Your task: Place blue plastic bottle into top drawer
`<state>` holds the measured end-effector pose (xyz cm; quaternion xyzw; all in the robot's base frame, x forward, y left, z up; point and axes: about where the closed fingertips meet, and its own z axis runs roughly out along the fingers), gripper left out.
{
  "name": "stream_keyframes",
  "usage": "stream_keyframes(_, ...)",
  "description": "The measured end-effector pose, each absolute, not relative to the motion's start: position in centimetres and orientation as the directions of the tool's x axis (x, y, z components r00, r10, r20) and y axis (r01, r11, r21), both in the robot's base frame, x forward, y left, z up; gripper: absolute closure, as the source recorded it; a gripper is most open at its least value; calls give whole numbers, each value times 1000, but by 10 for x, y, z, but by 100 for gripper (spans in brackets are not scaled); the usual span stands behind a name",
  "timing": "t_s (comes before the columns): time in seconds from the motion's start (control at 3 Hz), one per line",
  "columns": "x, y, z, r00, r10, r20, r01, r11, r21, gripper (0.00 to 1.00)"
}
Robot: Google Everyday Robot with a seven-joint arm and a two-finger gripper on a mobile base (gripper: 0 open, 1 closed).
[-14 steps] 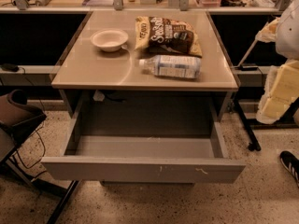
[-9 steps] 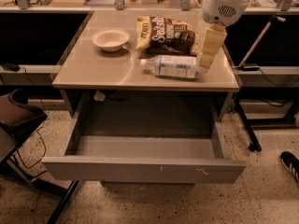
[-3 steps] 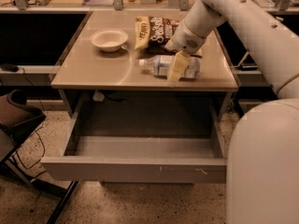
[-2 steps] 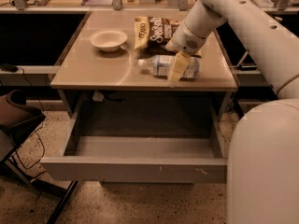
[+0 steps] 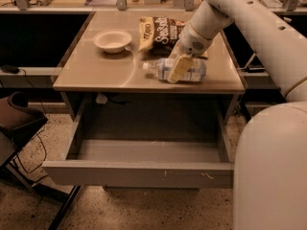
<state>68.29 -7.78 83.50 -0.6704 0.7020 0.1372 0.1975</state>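
Camera view, step: end effector [image 5: 179, 70] on the blue plastic bottle [image 5: 197, 72], upper centre; its grip cannot be told.
Next: lift bottle into open top drawer [image 5: 139, 174] below.

The white arm [image 5: 249, 13] reaches in from the right, sloping up and to the left. Its rounded wrist [image 5: 195, 40] tilts downward. The pale yellow gripper [image 5: 180, 68] points down-left, across the bottle [image 5: 197, 72] at its middle. The bulky body [image 5: 271, 166] fills the lower right.
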Motion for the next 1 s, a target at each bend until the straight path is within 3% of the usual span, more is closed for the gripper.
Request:
stream_keyframes(0.67, 673, -81, 835, -36, -886, -462, -994, 81, -78, 88)
stream_keyframes(1.0, 643, -89, 861, -54, -862, -505, -979, 145, -143, 100)
